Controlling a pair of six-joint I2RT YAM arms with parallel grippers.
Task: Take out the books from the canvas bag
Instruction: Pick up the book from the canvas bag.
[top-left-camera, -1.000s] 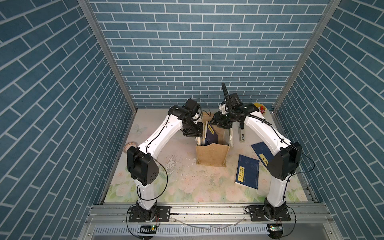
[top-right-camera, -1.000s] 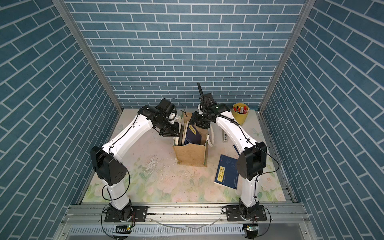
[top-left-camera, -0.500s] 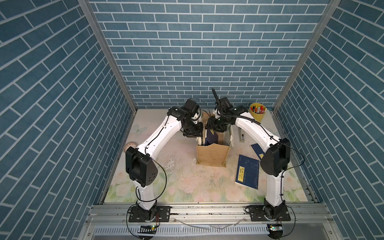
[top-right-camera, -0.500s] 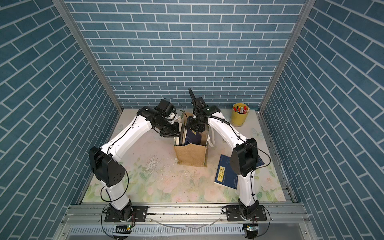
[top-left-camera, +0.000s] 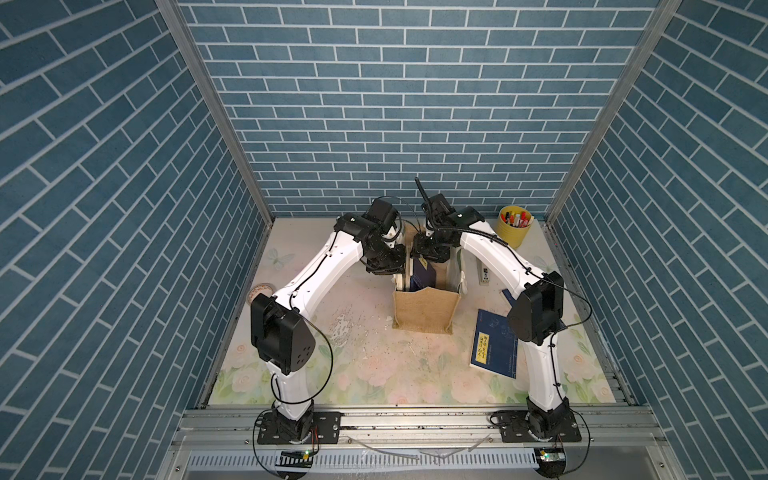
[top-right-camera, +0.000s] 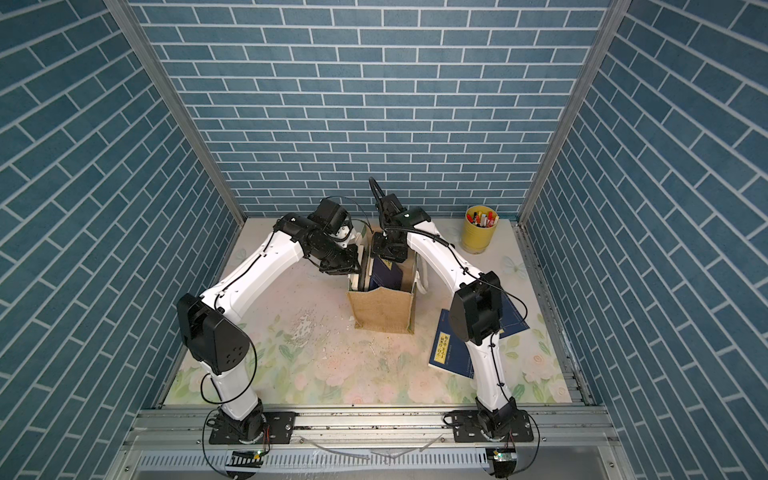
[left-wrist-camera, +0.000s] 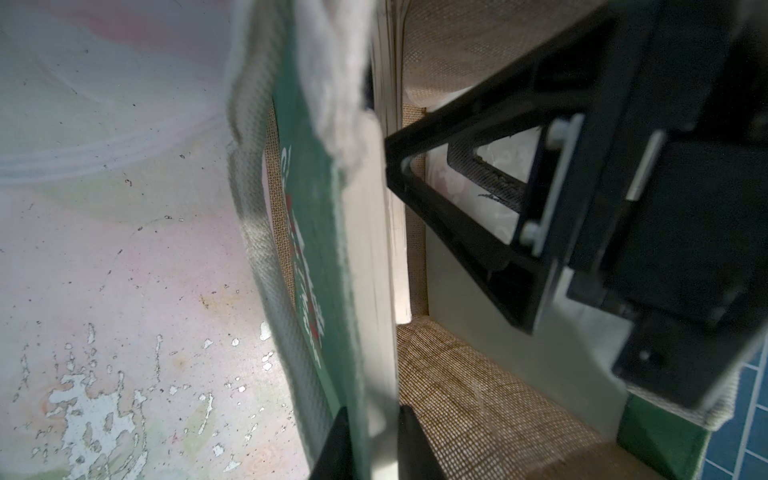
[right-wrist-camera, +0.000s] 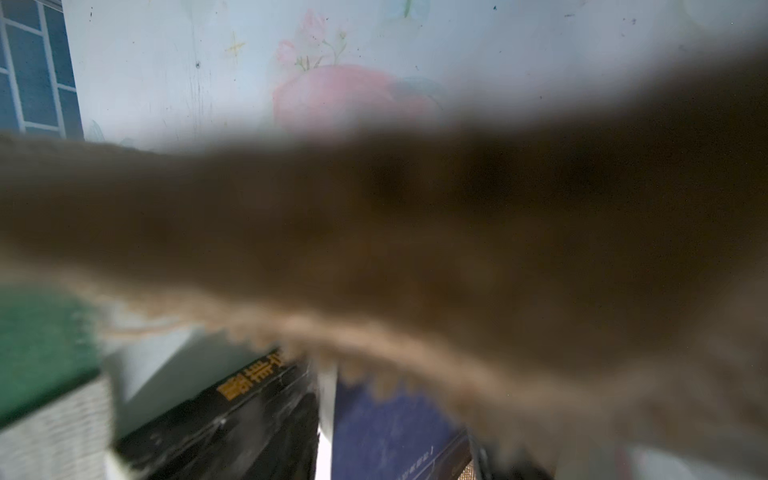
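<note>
At the canvas bag's (top-left-camera: 424, 311) left rim, my left gripper (left-wrist-camera: 376, 440) pinches the wall. My right gripper (top-left-camera: 430, 254) hangs at its mouth above the books (top-left-camera: 422, 276); I cannot tell its spread.

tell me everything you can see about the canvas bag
The bag is a boxy tote of coarse tan burlap, with a green printed side panel and a pale woven handle. It stands upright and open-topped near the middle of the flowered table. A dark blue book stands inside, showing above the dipped front rim. The left tool pinches its side wall; the right tool reaches into its mouth.
</note>
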